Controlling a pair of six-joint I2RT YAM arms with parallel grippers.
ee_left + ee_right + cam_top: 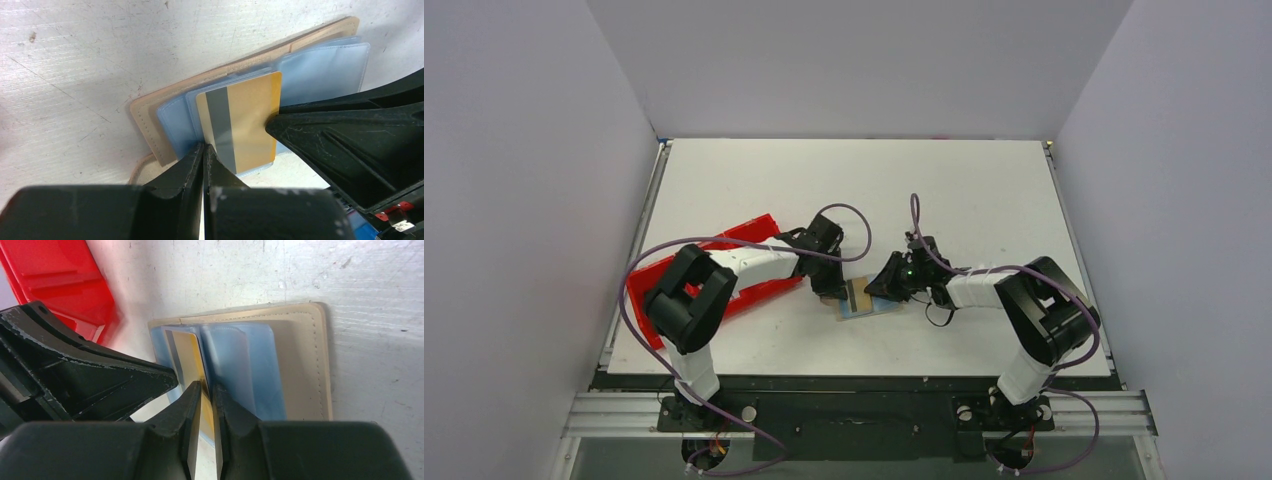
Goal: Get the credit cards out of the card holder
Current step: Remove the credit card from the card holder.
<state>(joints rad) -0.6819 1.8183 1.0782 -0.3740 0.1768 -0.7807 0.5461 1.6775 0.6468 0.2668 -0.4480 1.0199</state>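
The card holder (869,303) lies open flat on the table; it is a tan stitched cover (145,125) with pale blue clear sleeves (250,370). A gold credit card (250,120) with a grey stripe rests on the left sleeves (185,355). My left gripper (204,146) is shut and empty, with its tips pressed down on the holder at the card's near corner. My right gripper (206,387) meets the card's opposite long edge, which shows in the narrow slit between its jaws. I cannot see a grip on the card.
A red plastic tray (754,228) lies left of the holder, partly under my left arm, and its corner shows in the right wrist view (65,285). White walls enclose the table on three sides. The two grippers' tips are about a card's width apart over the holder.
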